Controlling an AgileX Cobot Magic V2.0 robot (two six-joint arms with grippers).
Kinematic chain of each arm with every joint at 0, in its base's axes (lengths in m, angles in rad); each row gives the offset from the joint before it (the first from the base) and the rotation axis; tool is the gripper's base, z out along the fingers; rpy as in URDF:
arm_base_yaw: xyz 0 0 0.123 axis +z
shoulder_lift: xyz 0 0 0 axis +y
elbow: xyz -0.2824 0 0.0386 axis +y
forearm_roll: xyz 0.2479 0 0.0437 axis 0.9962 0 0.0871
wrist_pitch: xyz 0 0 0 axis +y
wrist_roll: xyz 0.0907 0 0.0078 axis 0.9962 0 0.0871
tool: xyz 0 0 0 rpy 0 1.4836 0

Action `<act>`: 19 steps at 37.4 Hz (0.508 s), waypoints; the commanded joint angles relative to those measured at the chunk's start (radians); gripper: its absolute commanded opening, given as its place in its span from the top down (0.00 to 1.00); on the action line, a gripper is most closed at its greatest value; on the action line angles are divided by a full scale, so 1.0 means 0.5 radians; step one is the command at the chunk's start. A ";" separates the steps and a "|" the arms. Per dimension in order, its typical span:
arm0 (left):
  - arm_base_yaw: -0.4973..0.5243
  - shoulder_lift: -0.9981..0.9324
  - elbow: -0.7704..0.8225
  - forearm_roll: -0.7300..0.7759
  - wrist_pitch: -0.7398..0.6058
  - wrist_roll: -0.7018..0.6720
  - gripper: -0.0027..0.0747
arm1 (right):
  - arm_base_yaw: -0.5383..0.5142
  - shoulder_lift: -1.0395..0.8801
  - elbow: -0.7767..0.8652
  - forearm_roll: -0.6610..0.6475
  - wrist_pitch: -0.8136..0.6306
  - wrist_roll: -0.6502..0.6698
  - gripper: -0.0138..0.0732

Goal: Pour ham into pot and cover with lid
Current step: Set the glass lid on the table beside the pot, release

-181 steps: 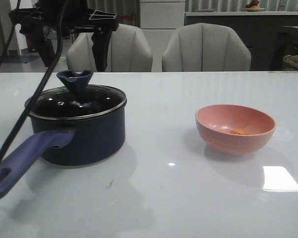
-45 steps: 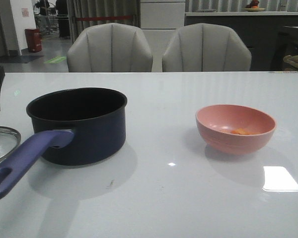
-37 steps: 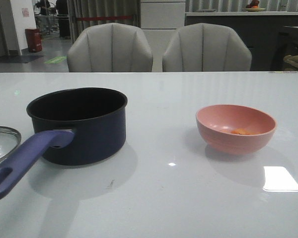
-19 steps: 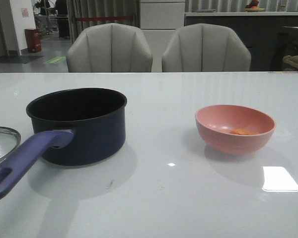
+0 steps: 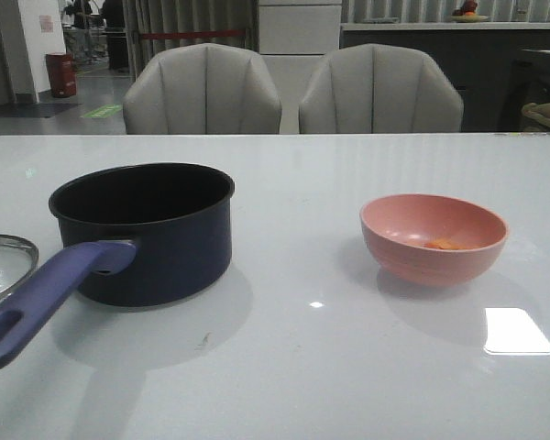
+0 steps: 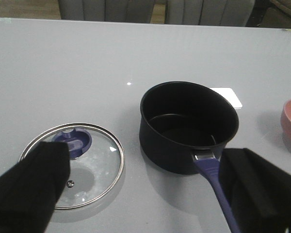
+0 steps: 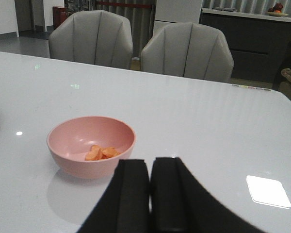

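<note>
The dark navy pot point(image 5: 143, 229) stands open and empty on the left of the table, its purple-blue handle point(image 5: 46, 295) pointing to the near left; it also shows in the left wrist view point(image 6: 189, 124). The glass lid point(image 5: 2, 261) lies flat on the table left of the pot, knob up point(image 6: 72, 164). The ham point(image 5: 443, 244) is orange-pink pieces in the pink bowl point(image 5: 434, 238) on the right, also in the right wrist view point(image 7: 101, 153). My left gripper point(image 6: 150, 194) is open and empty, above and nearer than the pot and lid. My right gripper point(image 7: 150, 167) is shut and empty, nearer than the bowl point(image 7: 90, 145).
Two grey chairs point(image 5: 202, 90) stand behind the table's far edge. A bright light reflection point(image 5: 516, 330) lies on the table near the front right. Neither arm shows in the front view.
The lid has been lifted off the pot and laid on the table to its left. The left arm has withdrawn out of the front view. Bowl and pot have not moved.
</note>
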 commanded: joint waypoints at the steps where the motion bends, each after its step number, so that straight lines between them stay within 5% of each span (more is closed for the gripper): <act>1: -0.053 -0.101 0.018 -0.004 -0.191 0.002 0.11 | -0.013 -0.042 -0.010 -0.019 -0.158 0.000 0.64; 19: -0.095 -0.408 0.190 0.051 -0.370 0.002 0.11 | -0.013 -0.042 -0.010 -0.021 -0.255 0.000 0.64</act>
